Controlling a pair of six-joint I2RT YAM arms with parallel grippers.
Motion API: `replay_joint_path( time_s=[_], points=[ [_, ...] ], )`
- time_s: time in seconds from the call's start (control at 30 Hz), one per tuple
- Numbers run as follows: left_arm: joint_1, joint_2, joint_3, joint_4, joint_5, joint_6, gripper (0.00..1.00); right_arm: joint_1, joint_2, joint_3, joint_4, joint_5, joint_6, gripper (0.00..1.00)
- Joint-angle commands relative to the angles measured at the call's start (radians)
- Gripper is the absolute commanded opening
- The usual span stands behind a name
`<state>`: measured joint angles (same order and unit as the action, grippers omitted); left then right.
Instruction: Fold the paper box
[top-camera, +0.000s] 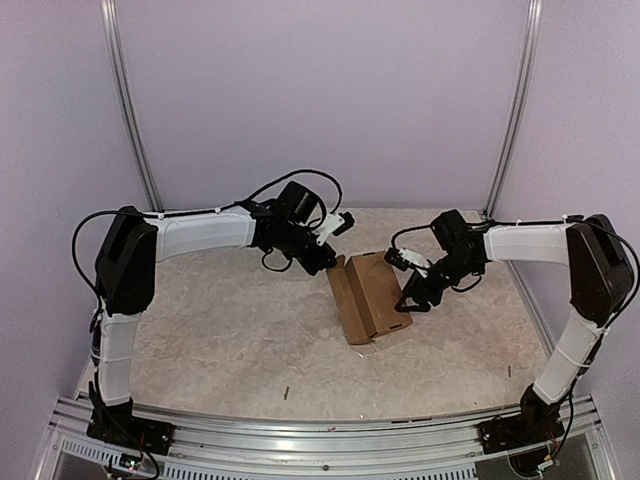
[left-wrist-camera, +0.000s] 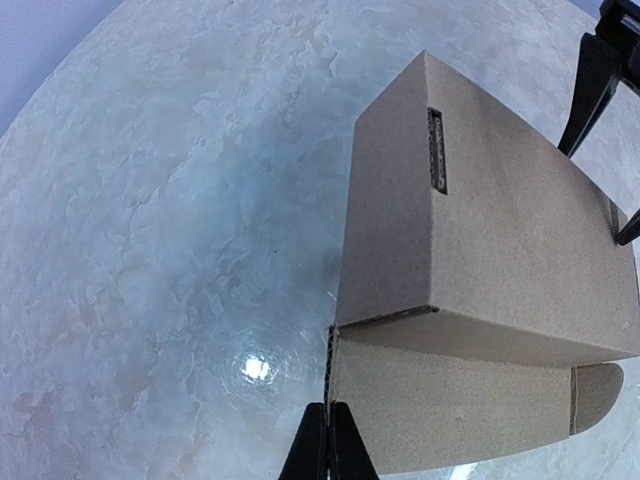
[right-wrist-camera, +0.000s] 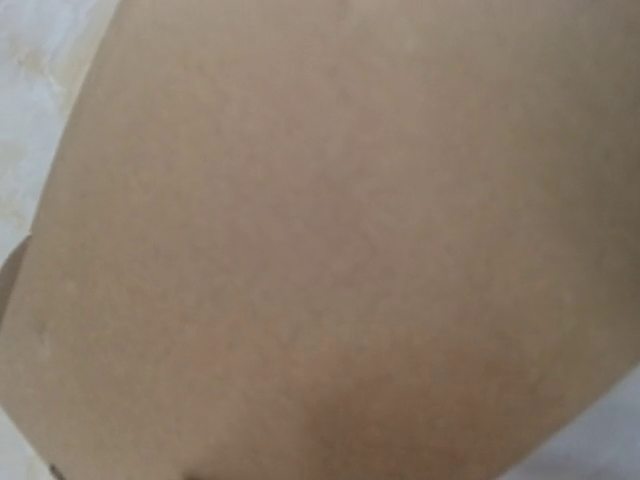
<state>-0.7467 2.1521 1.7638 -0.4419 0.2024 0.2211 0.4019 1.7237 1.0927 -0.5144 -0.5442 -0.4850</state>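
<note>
On the left, our left gripper (top-camera: 325, 262) has its fingers pressed shut with what looks like a thin cardboard edge between them. Its tips sit at the far-left corner of the paper box (top-camera: 365, 297), right against the edge of the loose flap (left-wrist-camera: 450, 420) that pokes out beneath the folded body. The box lies mid-worktop (top-camera: 220, 340) between our two arms, its long axis running roughly far to near. From the left fingers, the flap and its rounded tab stretch ahead and to the right, so we judge this arm the nearer one to tuck it. On the right, our right gripper (top-camera: 413, 292) meets the box's right side with fingers apart; we cannot tell whether they pinch it
</note>
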Motion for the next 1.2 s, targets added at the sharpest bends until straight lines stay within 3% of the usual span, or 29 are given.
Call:
replay_joint_path(
  time_s=[0.0,0.33,0.43,0.47,0.5,0.53,0.73,0.87,0.93,1.1,1.17],
  points=[
    [0.008,0.039,0.025,-0.017,0.046,-0.035,0.00,-0.020,0.025,-0.010,-0.027,-0.035,0.003,0.56],
    [-0.004,0.018,0.064,-0.017,0.033,-0.015,0.00,-0.040,0.047,0.003,-0.028,-0.097,0.027,0.60],
    [-0.013,0.003,0.066,-0.014,0.021,0.016,0.00,-0.065,0.027,0.053,-0.098,-0.118,-0.027,0.66],
    [-0.017,-0.005,0.064,-0.012,0.013,0.027,0.00,-0.084,0.011,0.078,-0.128,-0.131,-0.045,0.74],
    [-0.021,-0.008,0.061,-0.010,0.002,0.039,0.00,-0.103,-0.007,0.108,-0.160,-0.148,-0.065,0.95],
    [-0.026,-0.014,0.058,-0.007,-0.006,0.051,0.00,-0.122,-0.024,0.143,-0.211,-0.160,-0.089,0.99],
    [-0.059,-0.077,-0.053,0.127,-0.067,0.150,0.00,-0.161,-0.114,0.312,-0.293,-0.090,-0.237,1.00],
    [-0.105,-0.161,-0.178,0.324,-0.088,0.266,0.00,-0.166,-0.094,0.363,-0.311,-0.112,-0.339,1.00],
    [-0.129,-0.199,-0.220,0.385,-0.107,0.323,0.00,-0.167,-0.027,0.471,-0.406,-0.152,-0.410,1.00],
    [-0.181,-0.252,-0.269,0.461,-0.165,0.453,0.00,-0.165,0.194,0.843,-0.836,-0.239,-0.635,1.00],
    [-0.197,-0.257,-0.269,0.468,-0.193,0.485,0.00,-0.155,0.242,0.925,-0.915,-0.232,-0.635,1.00]
  ],
)
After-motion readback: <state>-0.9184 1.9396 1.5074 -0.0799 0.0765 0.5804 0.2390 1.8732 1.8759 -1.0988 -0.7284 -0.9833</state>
